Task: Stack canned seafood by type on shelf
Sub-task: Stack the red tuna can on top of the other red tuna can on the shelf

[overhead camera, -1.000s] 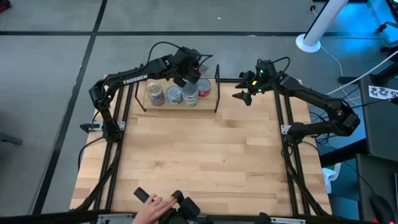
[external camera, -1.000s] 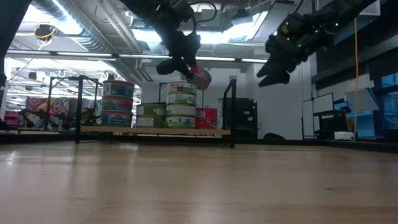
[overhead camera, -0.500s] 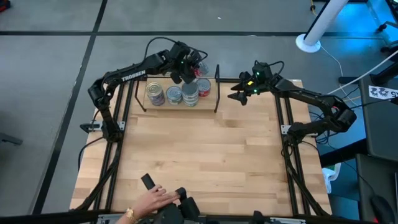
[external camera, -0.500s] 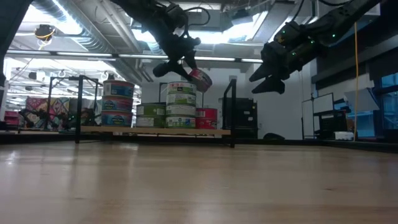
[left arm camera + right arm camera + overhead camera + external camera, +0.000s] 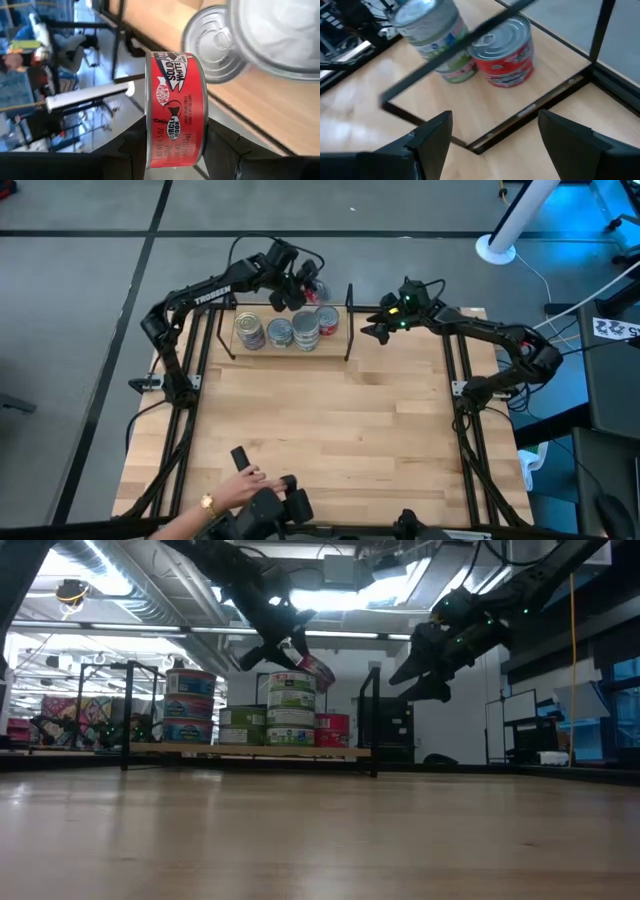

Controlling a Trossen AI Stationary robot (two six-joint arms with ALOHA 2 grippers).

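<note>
The left gripper (image 5: 175, 150) grasps a red tin (image 5: 176, 116) by its two flat faces, one finger (image 5: 131, 150) on each side, so the red side label faces the wrist camera. In the low view the red tin (image 5: 318, 670) hangs tilted in the air, above the shelf (image 5: 250, 750) and just beside the top of the green stack (image 5: 291, 708). From above, the left gripper (image 5: 300, 285) is over the rear edge of the shelf (image 5: 285, 348).

On the shelf, four groups of tins stand in a row: a blue-label stack (image 5: 190, 705), a low green pair (image 5: 241, 727), the tall green stack, and a stack of two red tins (image 5: 332, 729) at the end nearest the right upright (image 5: 374, 720).

The right gripper (image 5: 372, 332) hangs in the air just beside that upright, fingers (image 5: 432, 140) spread wide and holding nothing. Its wrist view looks down on the two stacked red tins (image 5: 506, 47) on the shelf board.

A person's hand (image 5: 235, 488) rests at the near edge of the surface (image 5: 320, 430).
</note>
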